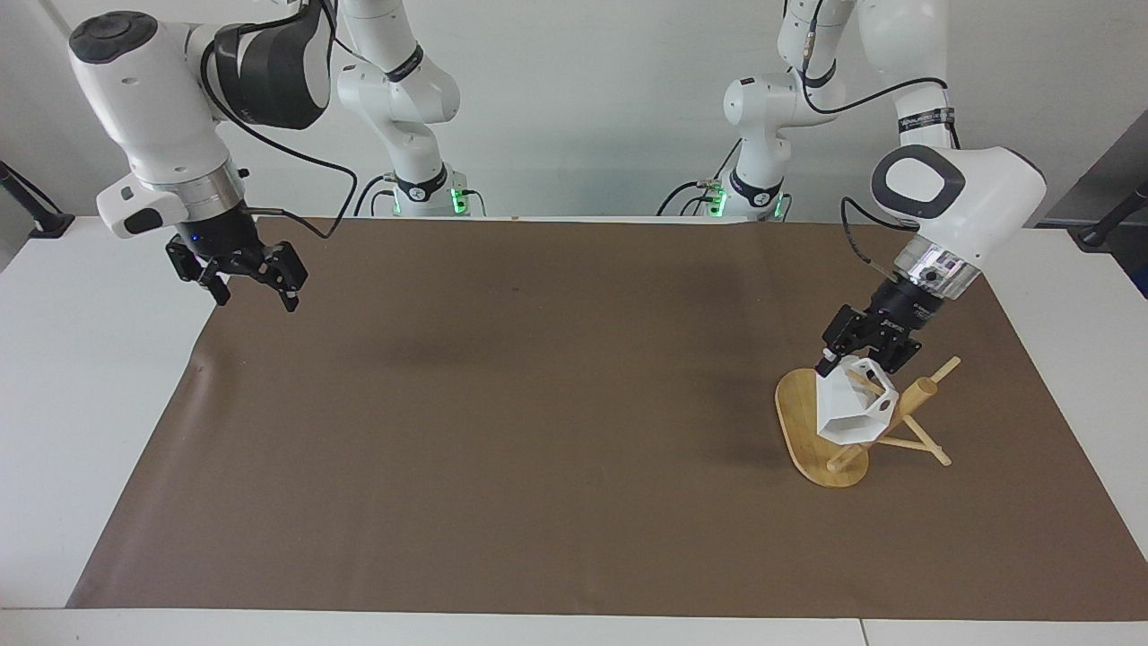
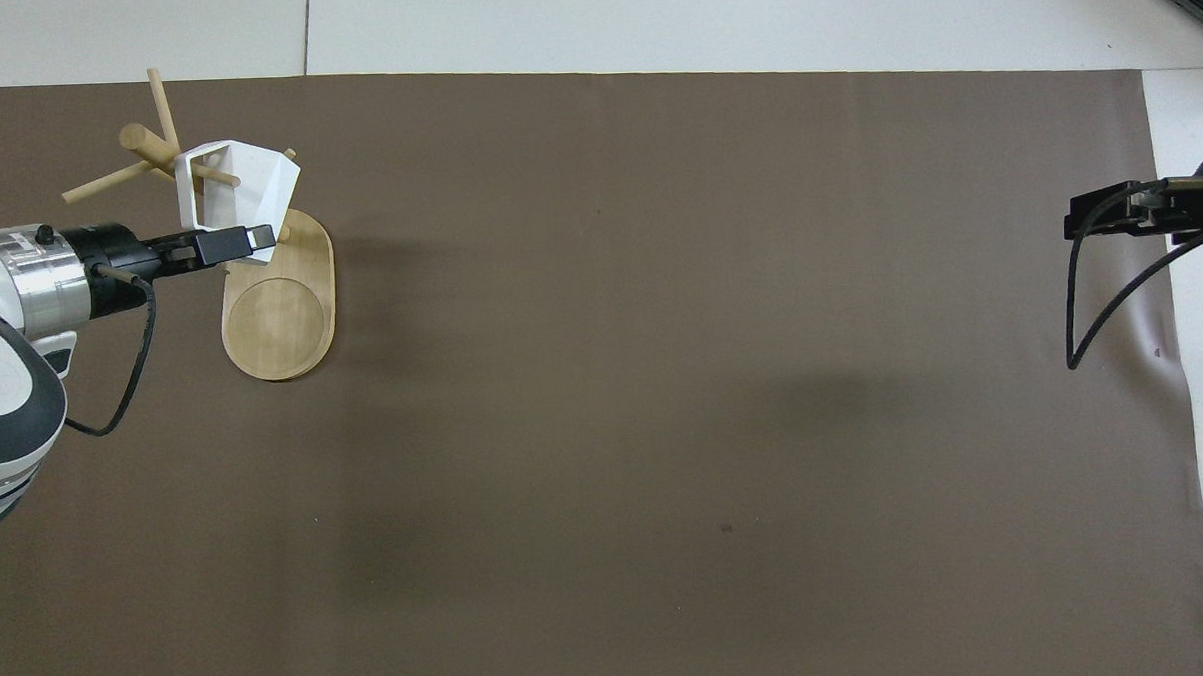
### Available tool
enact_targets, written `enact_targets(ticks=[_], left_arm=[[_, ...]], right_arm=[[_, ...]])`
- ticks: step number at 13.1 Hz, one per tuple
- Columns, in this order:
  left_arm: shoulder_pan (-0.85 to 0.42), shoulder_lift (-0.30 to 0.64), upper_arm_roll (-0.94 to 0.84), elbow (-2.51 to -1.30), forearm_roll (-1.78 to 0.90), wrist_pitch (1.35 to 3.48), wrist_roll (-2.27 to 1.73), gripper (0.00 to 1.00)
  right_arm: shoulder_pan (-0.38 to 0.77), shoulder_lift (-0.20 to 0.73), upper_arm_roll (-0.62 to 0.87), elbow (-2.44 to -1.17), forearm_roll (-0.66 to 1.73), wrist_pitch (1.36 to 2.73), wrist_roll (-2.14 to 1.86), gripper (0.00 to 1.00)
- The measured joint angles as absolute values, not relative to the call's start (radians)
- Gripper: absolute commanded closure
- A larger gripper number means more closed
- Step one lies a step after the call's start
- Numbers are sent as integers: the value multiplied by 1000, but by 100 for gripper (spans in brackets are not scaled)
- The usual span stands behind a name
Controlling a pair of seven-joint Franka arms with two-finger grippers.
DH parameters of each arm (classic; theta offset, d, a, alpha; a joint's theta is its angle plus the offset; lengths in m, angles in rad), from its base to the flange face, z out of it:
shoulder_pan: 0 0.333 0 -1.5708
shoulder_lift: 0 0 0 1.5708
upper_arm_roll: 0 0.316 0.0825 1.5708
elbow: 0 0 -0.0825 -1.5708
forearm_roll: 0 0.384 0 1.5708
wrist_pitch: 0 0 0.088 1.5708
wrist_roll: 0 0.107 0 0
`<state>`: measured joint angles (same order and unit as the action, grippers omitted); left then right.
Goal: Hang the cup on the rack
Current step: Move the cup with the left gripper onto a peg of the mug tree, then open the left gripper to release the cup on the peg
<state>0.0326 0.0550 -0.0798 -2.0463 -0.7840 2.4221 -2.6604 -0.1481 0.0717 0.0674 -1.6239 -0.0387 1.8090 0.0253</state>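
Surface: brown mat [image 1: 502,431] spread over a white table [image 1: 81,377], with a pale wall at the robots' end.
Rack: bamboo rack [image 1: 830,440] stands on the mat near its edge at the left arm's end; the oval base lies flat, and the post and its thin pegs lean away from the base.
Cup: white faceted cup [image 1: 850,405] is at the rack, tilted over the base beside the post; in the overhead view a peg [image 2: 218,175] shows through its handle. Whether the peg bears any of its weight I cannot tell.
Left gripper: left gripper [image 1: 863,357] sits over the rack, fingers clamped on the cup's upper edge on the side nearer the robots.
Right gripper: right gripper [image 1: 240,278] waits in the air over the mat's corner at the right arm's end, fingers spread and holding nothing.
Handling: the cup looks light, rigid and hard; its smooth flat facets could slide in a pinch, and a knock against the post might chip an edge.
Grip point: a thin flat wall at the rim suits two fingers well, leaving the handle free for a peg.
Stage: likely the seating step, with release not yet made.
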Motion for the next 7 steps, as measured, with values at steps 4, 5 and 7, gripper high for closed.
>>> enact_targets(ticks=[4, 5, 7], left_arm=[[33, 55, -80, -2046, -784, 2422, -2665, 70], [33, 55, -81, -2046, -784, 2422, -2665, 68], [33, 55, -82, -2046, -784, 2422, -2665, 58]], right_arm=[[-147, 72, 70, -1617, -39, 1788, 39, 0], [-147, 72, 70, -1611, -39, 1777, 42, 0], [-147, 71, 70, -1589, -39, 1747, 44, 0]])
